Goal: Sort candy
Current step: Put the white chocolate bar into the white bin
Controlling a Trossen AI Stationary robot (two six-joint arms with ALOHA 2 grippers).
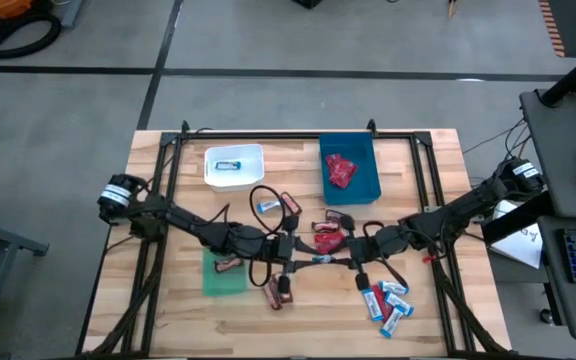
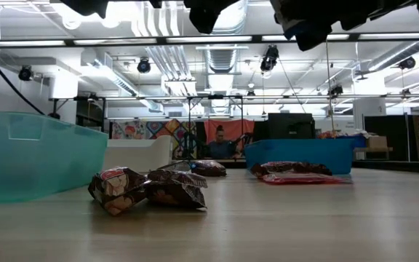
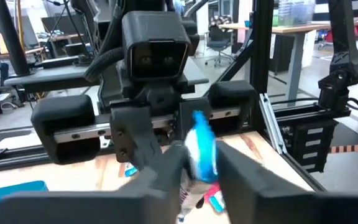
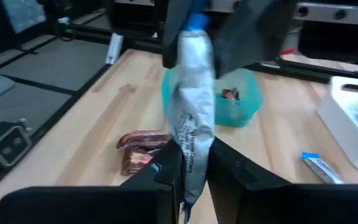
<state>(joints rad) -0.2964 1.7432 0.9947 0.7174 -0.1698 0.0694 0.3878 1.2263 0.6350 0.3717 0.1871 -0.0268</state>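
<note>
**Two arms, one sweet, mid-bench**

Right now both arms meet over the middle of the wooden bench (image 1: 438,160). The left end effector (image 1: 290,247) and the right end effector (image 1: 346,250) face each other, and each has its fingers closed on the same blue-and-white bar (image 3: 201,149), one at each end. In the right wrist view that bar (image 4: 192,106) hangs long and silvery between the two sets of dark fingers, clear of the wood.

Around them the candy lies scattered. A cluster of blue-and-white bars (image 1: 386,300) sits near the front right corner of the bench, and one more lies near the white bin (image 1: 234,166), which itself holds a single blue-and-white bar. The blue bin (image 1: 368,170) at the back holds red packets (image 1: 341,171), and another red packet (image 1: 328,240) lies on the wood just under the grippers. Brown bars rest on the green bin (image 1: 213,280), with a pair of brown bars (image 1: 279,292) just beside it toward the front edge; those two (image 2: 148,189) look large in the low view.
</note>
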